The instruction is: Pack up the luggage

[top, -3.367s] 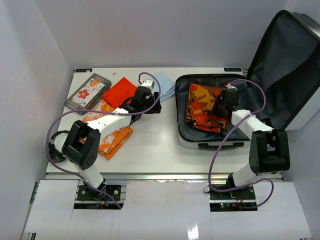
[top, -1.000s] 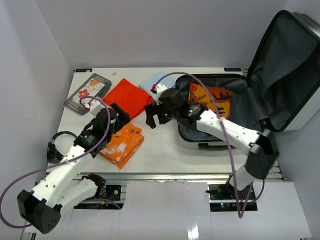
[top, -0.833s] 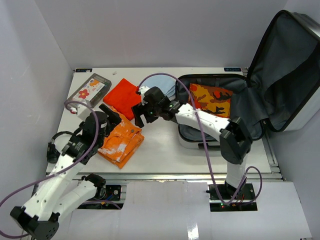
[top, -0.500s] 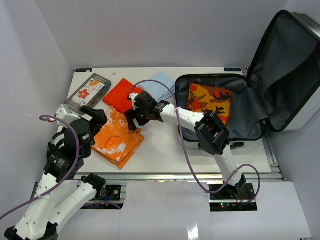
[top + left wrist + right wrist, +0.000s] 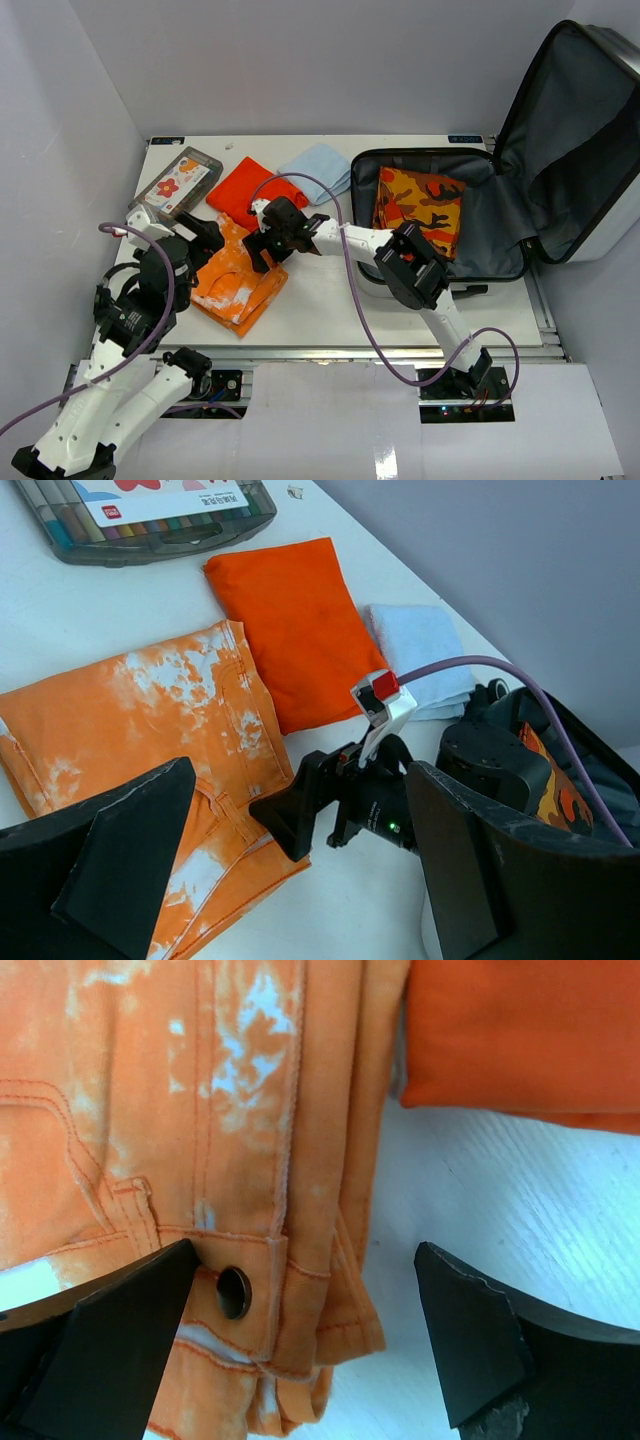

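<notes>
Hovering over orange jeans (image 5: 150,1110), right gripper (image 5: 305,1290) spread wide; left gripper (image 5: 300,770) wide, empty.

Small hard-shell luggage (image 5: 570,120), lying open at the right, base flat, lid raised and leaning back rightwards, dark grey lining, black zipper rim

The overhead view is lit brightly and evenly by diffuse light from above; only soft, pale shadows are cast on the white table (image 5: 330,300) beside the arms (image 5: 355,238), and a faint lilac tint is carried by the walls (image 5: 300,60). Little detail is resolved in the dark lining of the open suitcase (image 5: 560,130). In the left wrist view the black fingers (image 5: 110,870) in the foreground are rendered soft and nearly featureless. In the right wrist view the orange cloth (image 5: 150,1110) is shown sharply, stitching included, and the fingers (image 5: 480,1350) are fairly crisp at the lower corners.
</notes>
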Controlling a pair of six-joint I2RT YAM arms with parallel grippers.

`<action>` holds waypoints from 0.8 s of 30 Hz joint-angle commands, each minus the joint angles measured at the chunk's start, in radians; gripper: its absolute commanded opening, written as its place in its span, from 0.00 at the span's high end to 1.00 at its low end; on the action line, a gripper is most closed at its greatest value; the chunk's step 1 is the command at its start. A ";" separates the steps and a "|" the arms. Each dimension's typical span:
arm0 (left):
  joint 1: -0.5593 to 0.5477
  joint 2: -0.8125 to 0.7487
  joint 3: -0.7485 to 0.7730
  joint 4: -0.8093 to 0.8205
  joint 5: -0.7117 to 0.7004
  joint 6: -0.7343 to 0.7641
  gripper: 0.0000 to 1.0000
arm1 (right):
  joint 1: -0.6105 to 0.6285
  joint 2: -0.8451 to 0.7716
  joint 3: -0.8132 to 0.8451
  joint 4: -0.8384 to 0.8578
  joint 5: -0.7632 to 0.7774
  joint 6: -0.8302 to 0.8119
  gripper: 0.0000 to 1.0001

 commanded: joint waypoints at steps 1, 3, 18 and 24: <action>0.004 0.024 -0.020 0.033 0.034 0.019 0.02 | 0.047 0.022 -0.075 0.006 -0.040 0.001 0.03; 0.004 0.029 -0.024 0.040 0.044 0.018 0.02 | 0.048 0.027 -0.088 -0.002 -0.033 0.010 0.08; 0.004 0.169 -0.114 0.130 0.220 -0.038 0.09 | 0.028 -0.181 -0.386 0.028 0.247 0.154 0.92; 0.004 0.238 -0.164 0.134 0.229 -0.081 0.09 | -0.017 -0.390 -0.683 0.138 0.354 0.250 0.92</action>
